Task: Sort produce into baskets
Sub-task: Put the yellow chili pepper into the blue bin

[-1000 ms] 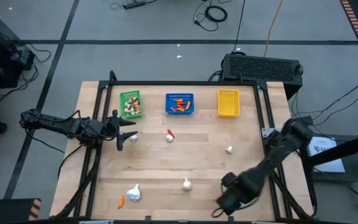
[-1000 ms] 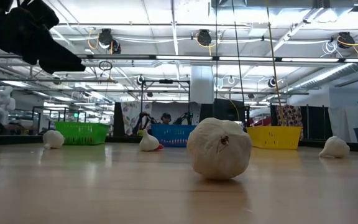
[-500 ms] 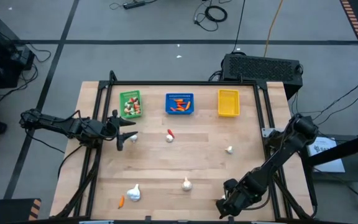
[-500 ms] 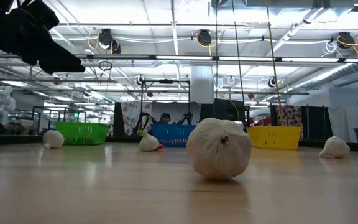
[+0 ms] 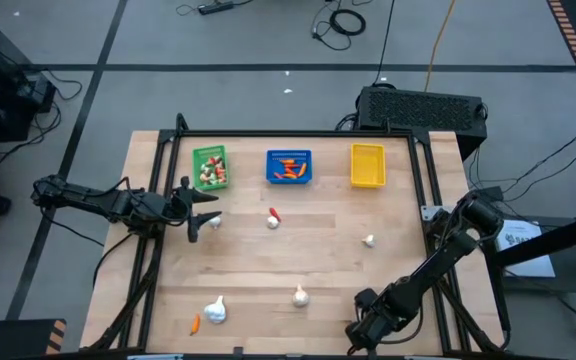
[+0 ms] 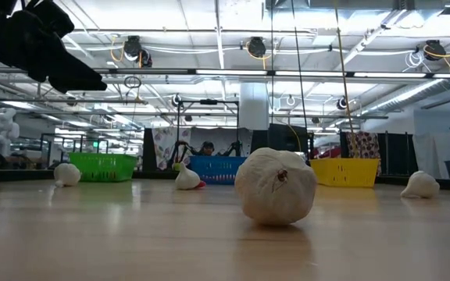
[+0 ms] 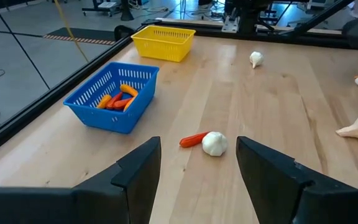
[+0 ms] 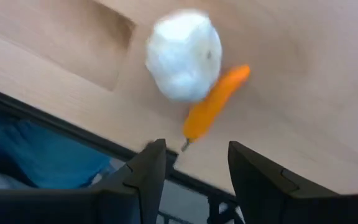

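Produce lies scattered: a garlic bulb (image 7: pixel 214 144) touching a red pepper (image 7: pixel 193 139) sits just ahead of the open, empty left gripper (image 7: pixel 197 171). Blue basket (image 7: pixel 112 95) stands beside it, yellow basket (image 7: pixel 163 43) farther ahead. Right gripper (image 8: pixel 191 163), open and empty, faces another bulb (image 8: pixel 184 54) touching an orange piece (image 8: pixel 213 105).

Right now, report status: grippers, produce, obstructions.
Left gripper open, empty, near green basket. Right gripper open, empty, at table's near edge. Yellow basket empty; garlic bulbs and a red pepper loose. Nothing obstructing.

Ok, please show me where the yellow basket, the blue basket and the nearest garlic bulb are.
yellow basket (image 5: pixel 367 166), high view, its bare floor.
blue basket (image 7: pixel 84 101), left wrist view, near wall.
garlic bulb (image 6: pixel 276 186), low view, middle of its front.
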Robot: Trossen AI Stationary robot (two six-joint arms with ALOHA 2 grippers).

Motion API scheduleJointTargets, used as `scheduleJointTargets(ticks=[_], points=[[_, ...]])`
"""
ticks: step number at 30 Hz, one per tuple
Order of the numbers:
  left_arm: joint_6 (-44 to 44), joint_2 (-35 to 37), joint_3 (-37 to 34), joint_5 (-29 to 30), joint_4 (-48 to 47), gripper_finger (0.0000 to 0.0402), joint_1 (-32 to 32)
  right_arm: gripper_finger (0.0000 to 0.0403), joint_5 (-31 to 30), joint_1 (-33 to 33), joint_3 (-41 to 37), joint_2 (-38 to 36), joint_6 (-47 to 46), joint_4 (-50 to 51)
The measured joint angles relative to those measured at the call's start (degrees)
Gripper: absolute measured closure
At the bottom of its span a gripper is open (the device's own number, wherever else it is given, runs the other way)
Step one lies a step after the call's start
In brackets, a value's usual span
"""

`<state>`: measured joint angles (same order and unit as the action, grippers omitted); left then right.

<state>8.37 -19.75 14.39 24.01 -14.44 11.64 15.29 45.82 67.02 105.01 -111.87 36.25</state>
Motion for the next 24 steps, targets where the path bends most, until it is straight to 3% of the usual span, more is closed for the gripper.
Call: scheduleJointTargets(ticks=[14,24], points=[[-0.1,0.0,0.0,0.0,0.0,0.0185,0.0,0.0238,-2.3,-0.3,0.0,0.1,0.3,0.0],[-0.1,0.0,0.0,0.0,0.0,0.0185,0.0,0.0238,-1.2,-0.3,0.1,4.4,4.8,-2.7]])
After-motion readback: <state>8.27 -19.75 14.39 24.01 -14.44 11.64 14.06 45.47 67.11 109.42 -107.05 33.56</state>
